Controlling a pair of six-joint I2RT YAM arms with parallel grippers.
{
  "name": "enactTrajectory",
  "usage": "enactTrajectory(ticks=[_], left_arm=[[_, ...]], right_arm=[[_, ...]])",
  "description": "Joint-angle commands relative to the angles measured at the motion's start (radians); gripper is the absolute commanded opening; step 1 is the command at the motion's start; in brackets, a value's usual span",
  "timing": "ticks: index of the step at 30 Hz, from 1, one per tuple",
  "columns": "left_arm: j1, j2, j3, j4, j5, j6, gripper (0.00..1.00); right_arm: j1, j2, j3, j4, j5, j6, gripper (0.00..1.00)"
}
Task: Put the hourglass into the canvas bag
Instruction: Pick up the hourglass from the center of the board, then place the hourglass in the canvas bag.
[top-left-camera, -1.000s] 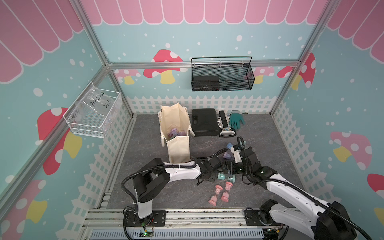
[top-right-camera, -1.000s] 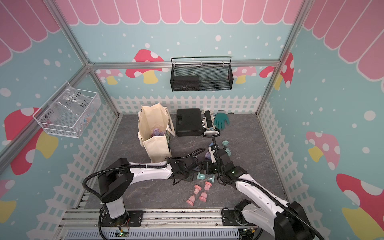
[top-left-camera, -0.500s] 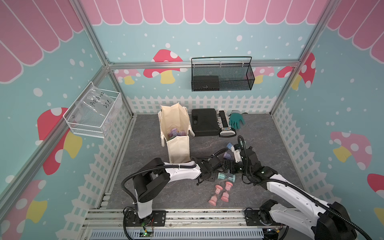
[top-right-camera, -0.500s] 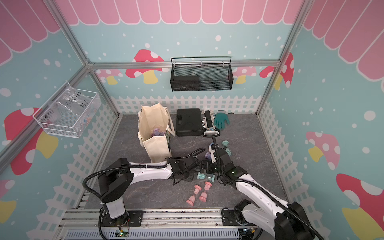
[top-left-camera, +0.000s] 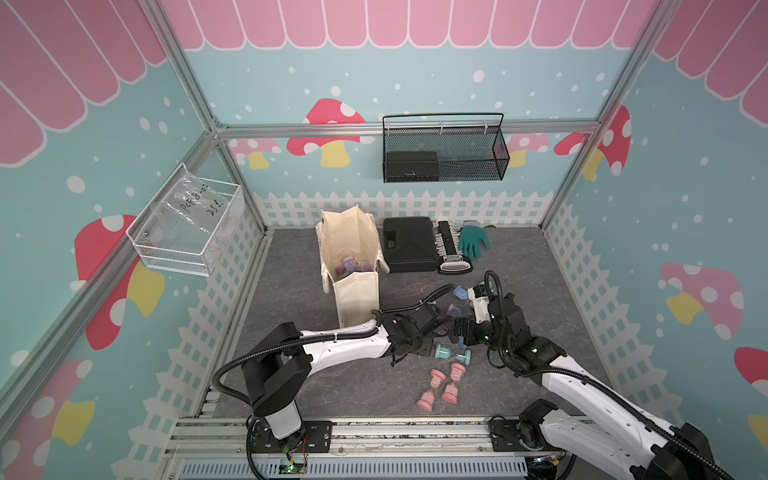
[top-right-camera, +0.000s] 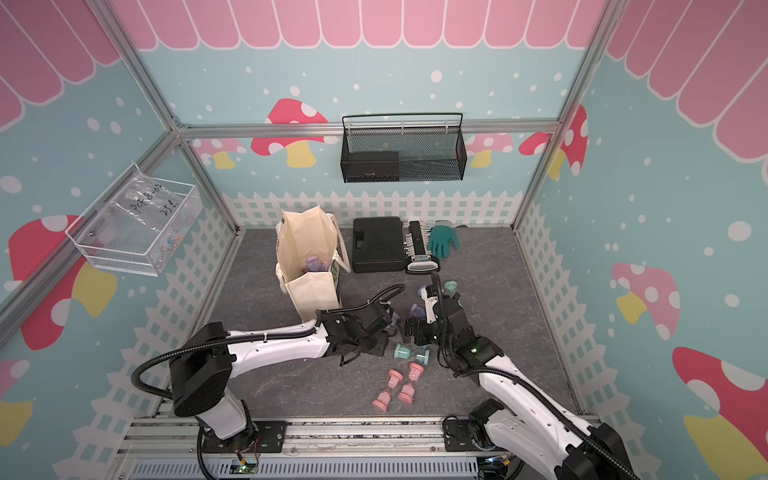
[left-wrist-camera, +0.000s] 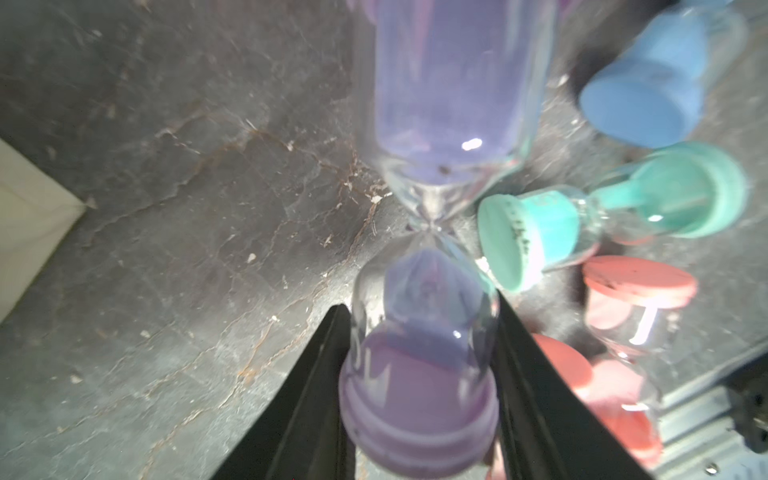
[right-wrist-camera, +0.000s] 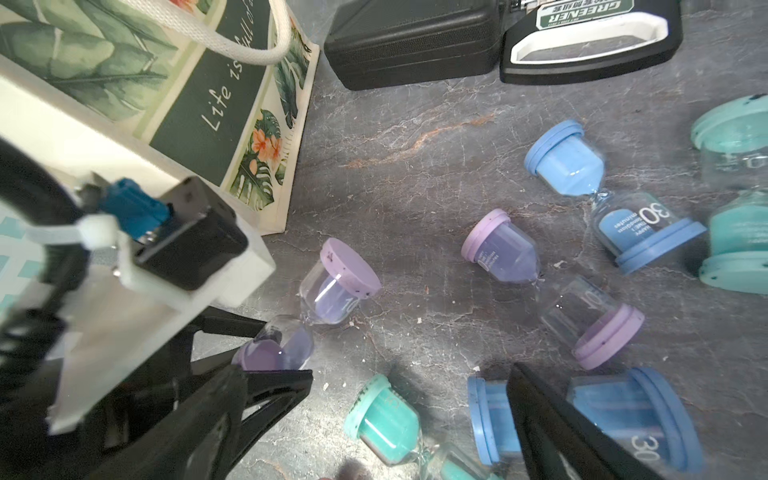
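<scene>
The left gripper (left-wrist-camera: 419, 307) is pinched on the purple hourglass (left-wrist-camera: 424, 286). Its two black fingers (left-wrist-camera: 307, 395) press the glass bulb just above one lilac cap, and the rest of the timer sticks straight out past the fingertips. Whether the far end rests on the grey table (left-wrist-camera: 187, 208) cannot be told. The right gripper (top-left-camera: 462, 332) faces it across the cluster, spread wide and holding nothing.

Crowding the left fingertips are a teal hourglass (left-wrist-camera: 532, 241), just beside the held timer's waist, and pink hourglasses (left-wrist-camera: 640, 286) on the same side. A blue cap (left-wrist-camera: 644, 95) lies farther out.

The canvas bag (top-left-camera: 357, 295) stands upright and open near the left gripper, back beside its wrist, with purple timers (top-left-camera: 349, 266) inside. Beyond both grippers lie a black hard case (top-left-camera: 409, 245), a socket rail (top-left-camera: 451, 249) and a green glove (top-left-camera: 473, 241).

The right wrist view best shows the bag's leaf-print panel (right-wrist-camera: 208, 104), a second purple hourglass (right-wrist-camera: 548, 291) and a blue hourglass marked 30 (right-wrist-camera: 611, 199). It also shows another blue hourglass (right-wrist-camera: 486, 415), partly covered by the single right finger (right-wrist-camera: 552, 428) in that view.

In both top views the left wrist hides most of the held timer. In the left wrist view only a cream corner of the bag shows, and the pink timers are blurred.
</scene>
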Motion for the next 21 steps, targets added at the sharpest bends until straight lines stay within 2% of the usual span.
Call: enactTrajectory(ticks=[1, 12, 21], left_arm=[[0.01, -0.067, 0.001, 0.002, -0.031, -0.021, 0.33], [0.089, -0.249, 0.05, -0.038, -0.042, 0.051, 0.29], [0.164, -0.34, 0.173, -0.126, -0.107, 0.136, 0.26]], right_arm=[[-0.004, -0.02, 0.028, 0.016, 0.004, -0.027, 1.0], [-0.004, -0.044, 0.087, 0.137, -0.093, -0.104, 1.0], [-0.004, -0.013, 0.148, 0.273, -0.174, -0.145, 1.0]])
